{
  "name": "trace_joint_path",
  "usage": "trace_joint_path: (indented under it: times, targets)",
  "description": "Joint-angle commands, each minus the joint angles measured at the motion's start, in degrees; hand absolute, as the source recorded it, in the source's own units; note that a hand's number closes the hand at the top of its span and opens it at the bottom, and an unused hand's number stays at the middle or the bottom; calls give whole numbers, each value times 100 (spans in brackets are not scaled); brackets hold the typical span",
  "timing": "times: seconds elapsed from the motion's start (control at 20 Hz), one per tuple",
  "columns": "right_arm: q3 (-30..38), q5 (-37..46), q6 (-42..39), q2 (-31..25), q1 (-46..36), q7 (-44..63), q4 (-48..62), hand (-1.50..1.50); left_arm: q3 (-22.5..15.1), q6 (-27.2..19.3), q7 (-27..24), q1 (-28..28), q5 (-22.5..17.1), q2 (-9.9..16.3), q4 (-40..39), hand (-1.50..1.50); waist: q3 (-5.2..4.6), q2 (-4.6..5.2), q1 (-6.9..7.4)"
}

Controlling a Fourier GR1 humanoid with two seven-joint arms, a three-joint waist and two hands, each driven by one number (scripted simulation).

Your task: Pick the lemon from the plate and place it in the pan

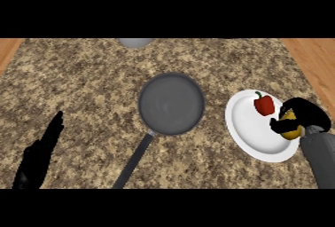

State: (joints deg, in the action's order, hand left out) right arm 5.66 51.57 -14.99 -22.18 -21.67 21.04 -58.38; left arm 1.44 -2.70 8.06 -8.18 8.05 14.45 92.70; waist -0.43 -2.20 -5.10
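So the right hand [302, 116] is over the right edge of the white plate [252, 142], fingers curled around the lemon [292, 127], and you can only see bits of yellow peeking out between the black fingers and thumb. Looks to me like the grab is made or just about made; I can't tell if the lemon has left the plate's surface or is sitting on it. There's also a red pepper [263, 104] on the plate, just beside the hand toward the upper left, not touching the lemon as far as I can see. What matters for the next move: the pan [171, 103] lies to the left of the plate, near it but with a strip of granite counter [85, 80] between them, so the carry goes straight left and a bit away from the robot. The pan's handle [134, 162] points down toward the robot's side, out of the path. The pepper sits kind of on that line though, so I'd guess the hand needs some lift first to pass over it. The right hand is obviously the closer one; the left hand [40, 153] rests at the lower left with its fingers straight, well apart from everything. There's a grey thing [135, 42] at the top edge, too cut off to identify.
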Motion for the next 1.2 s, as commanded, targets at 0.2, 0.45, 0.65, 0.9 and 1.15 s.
trace_joint_path:
  times: [0.2,0.45,0.65,0.9,1.15]
  targets:
    - [-572,958,1689,456,183,802,-2760,150,90,108,-27,-37,-116,64,20,0,14,27,80]
    - [-1319,1547,1148,842,581,1766,-4621,150,-138,86,-38,249,48,-98,-150,0,29,152,284]
    - [-1903,1976,1068,1588,501,2413,-4838,150,-157,189,-199,368,118,-67,-210,0,39,203,475]
    - [-1846,1646,1280,2188,-945,2725,-3420,150,-159,265,-261,468,91,-141,-384,0,41,234,590]
    - [-1047,1022,2389,2208,-1723,2053,-1506,150,-165,245,-39,700,149,-208,-349,0,45,252,619]
